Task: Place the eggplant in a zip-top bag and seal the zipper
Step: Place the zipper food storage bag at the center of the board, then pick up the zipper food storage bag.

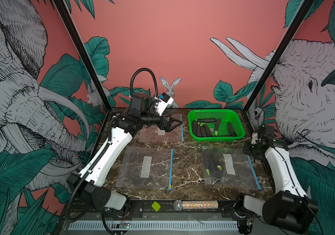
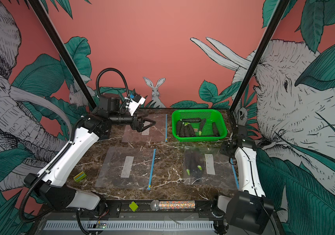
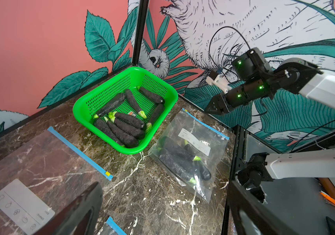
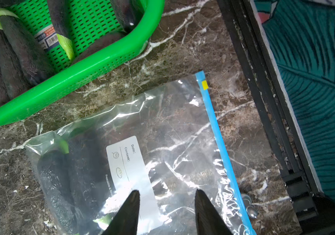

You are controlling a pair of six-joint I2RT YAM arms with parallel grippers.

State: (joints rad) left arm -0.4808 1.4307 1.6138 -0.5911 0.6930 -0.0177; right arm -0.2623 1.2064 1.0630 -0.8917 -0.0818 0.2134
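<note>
My right hand has its fingers parted with nothing between them, and it hangs over the label end of the filled bag. The left hand is spread wide and empty above the far empty bag. The eggplants lie inside the filled bag, flat on the table, just in front of the green basket that holds the rest.

My worry is the seal. The yellow slider sits at the basket end of the blue zipper, but the film is so crinkled that I cannot tell whether the track is pressed shut along its whole length. If a stretch gapes and I call it done, the task fails. If I go down to run the track, the fingertips could snag loose film. That would drag the bag toward the black frame rail or buckle the zipper. The eggplants sit bunched at the closed end, so I judge the zipper end light and quick to slide.

Only the right wrist view gives me the slider and the gap between the fingers; in both top views the wrist hides them. The left wrist view shows the right hand from the side, lifted clear of the table. Only the top views show the near empty bag whole.
</note>
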